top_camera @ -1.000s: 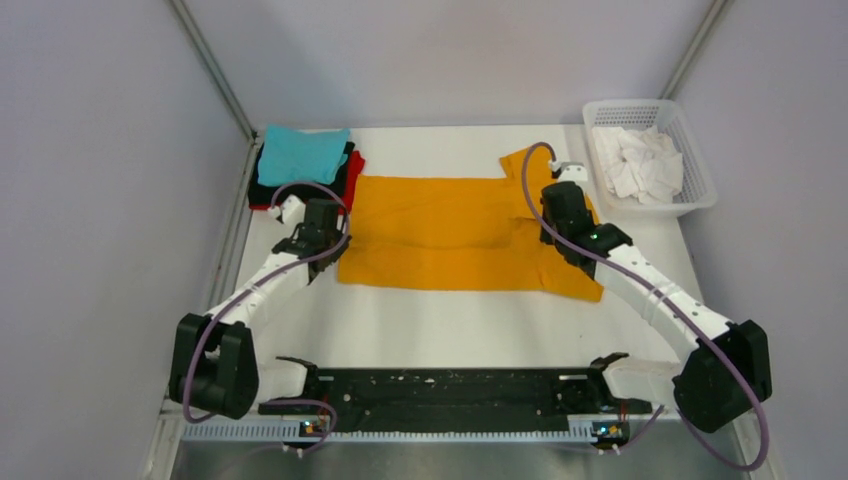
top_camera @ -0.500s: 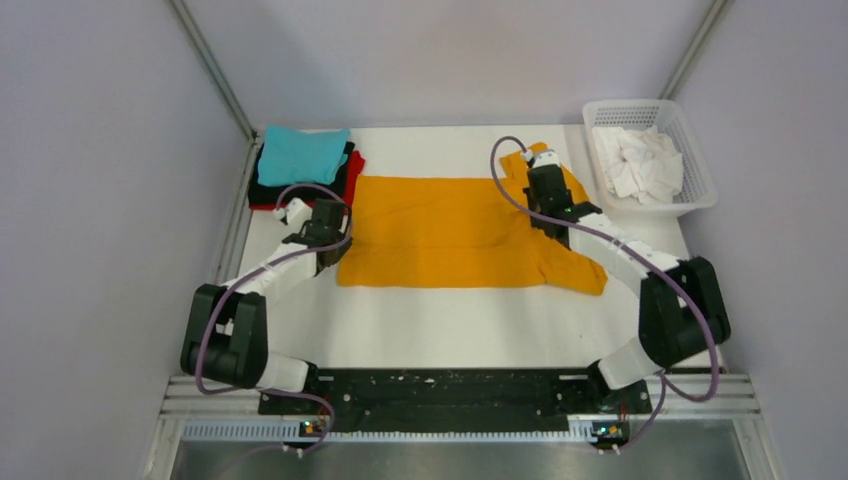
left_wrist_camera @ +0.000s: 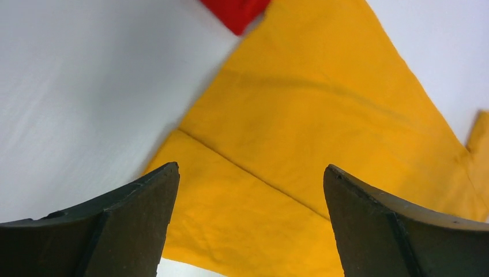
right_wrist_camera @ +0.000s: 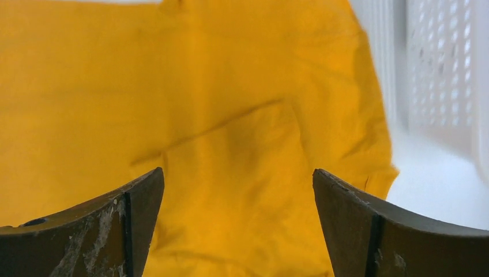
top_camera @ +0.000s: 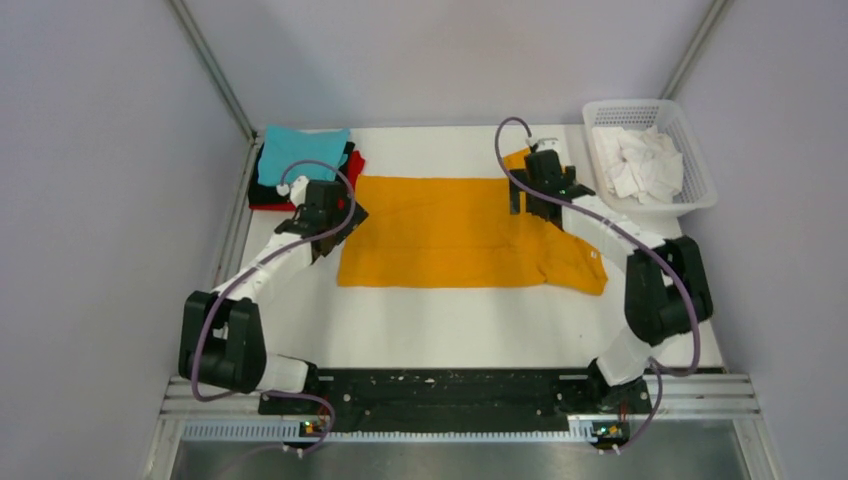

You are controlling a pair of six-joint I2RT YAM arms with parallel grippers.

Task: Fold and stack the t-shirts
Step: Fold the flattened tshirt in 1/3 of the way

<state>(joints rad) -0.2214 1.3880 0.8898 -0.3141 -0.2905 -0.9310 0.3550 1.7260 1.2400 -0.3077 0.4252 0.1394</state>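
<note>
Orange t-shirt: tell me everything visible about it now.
The mustard-orange t-shirt lies flat on the white table, plain cloth, folded into a wide band with a fold edge along it. Sleeves stick out at its right end. A red folded tee sits by its far-left corner. The left gripper and right gripper are open above its ends.

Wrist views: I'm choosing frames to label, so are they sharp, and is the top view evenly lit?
Left wrist: red tee and orange tee have smeared edges. Right wrist: the basket is blurred. Top external: sharp, evenly lit, no glare.
</note>
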